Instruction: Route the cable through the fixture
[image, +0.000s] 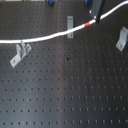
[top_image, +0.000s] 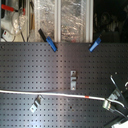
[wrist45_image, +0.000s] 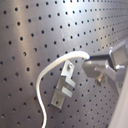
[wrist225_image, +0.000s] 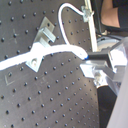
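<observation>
- Gripping the cable (image: 50, 36) near its red-orange band (image: 88, 23), the tool (image: 96, 18) is closed on it.
- Cable spans the perforated table (image: 65, 85), passing the middle fixture (image: 70, 23) and the left fixture (image: 20, 52) in the first exterior view.

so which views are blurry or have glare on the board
Both exterior views are soft and low in detail; in the second exterior view the background shelves are washed out. In the first wrist view the perforated board shows a bright sheen, and the pincer is blurred; the second wrist view is similar.
</observation>
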